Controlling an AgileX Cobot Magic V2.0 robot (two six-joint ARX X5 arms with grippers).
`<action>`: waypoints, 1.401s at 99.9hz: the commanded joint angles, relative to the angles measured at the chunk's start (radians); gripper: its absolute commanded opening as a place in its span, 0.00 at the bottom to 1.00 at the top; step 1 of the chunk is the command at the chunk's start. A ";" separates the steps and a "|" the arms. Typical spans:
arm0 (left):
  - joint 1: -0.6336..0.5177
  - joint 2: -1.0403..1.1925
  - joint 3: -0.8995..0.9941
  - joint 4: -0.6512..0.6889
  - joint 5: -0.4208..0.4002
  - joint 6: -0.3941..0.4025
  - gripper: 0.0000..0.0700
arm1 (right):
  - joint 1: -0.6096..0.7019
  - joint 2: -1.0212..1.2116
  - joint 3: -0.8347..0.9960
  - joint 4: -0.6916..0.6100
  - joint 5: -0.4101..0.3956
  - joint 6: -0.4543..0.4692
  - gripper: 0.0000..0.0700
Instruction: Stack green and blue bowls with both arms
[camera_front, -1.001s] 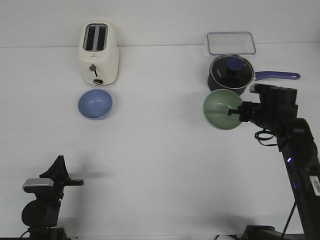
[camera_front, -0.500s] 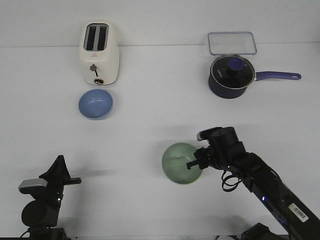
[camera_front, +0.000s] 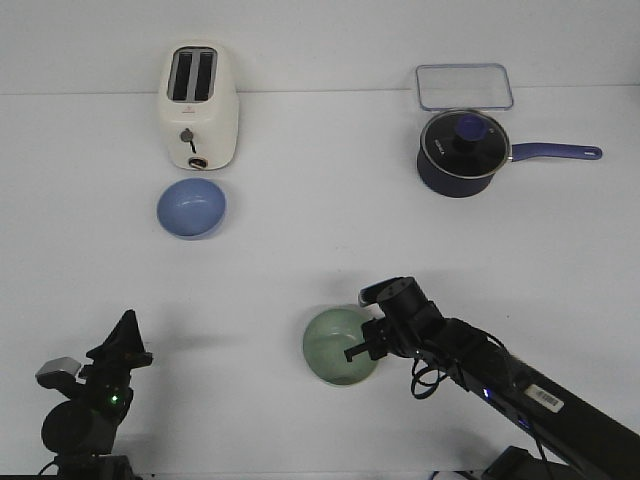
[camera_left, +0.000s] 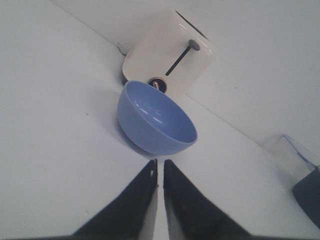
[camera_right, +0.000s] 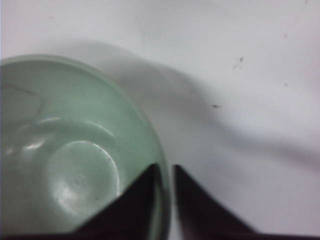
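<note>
The pale green bowl (camera_front: 340, 346) is low over the near middle of the table. My right gripper (camera_front: 366, 344) is shut on its right rim; the right wrist view shows one finger inside the green bowl (camera_right: 70, 165) and one outside, around the rim at the gripper (camera_right: 165, 170). The light blue bowl (camera_front: 191, 208) sits upright on the table in front of the toaster, far left. My left gripper (camera_front: 128, 322) is at the near left, far from the blue bowl; in the left wrist view the gripper (camera_left: 160, 164) is shut and empty, pointing at the blue bowl (camera_left: 155, 120).
A cream toaster (camera_front: 199, 105) stands just behind the blue bowl. A dark blue lidded saucepan (camera_front: 462, 152) with its handle to the right sits at the back right, with a clear rectangular container lid (camera_front: 463, 86) behind it.
My right arm carried the green bowl from beside the saucepan toward me and left, down to the near middle. The left gripper has turned clearly.
</note>
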 joint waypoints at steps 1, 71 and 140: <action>0.001 0.014 0.044 0.003 0.002 -0.014 0.02 | 0.008 0.013 0.008 0.005 0.000 0.008 0.49; 0.001 1.208 0.814 -0.154 0.027 0.288 0.21 | -0.201 -0.441 0.069 -0.034 0.001 -0.044 0.60; -0.001 1.817 1.263 -0.291 0.102 0.290 0.02 | -0.201 -0.443 0.069 -0.057 0.020 -0.066 0.60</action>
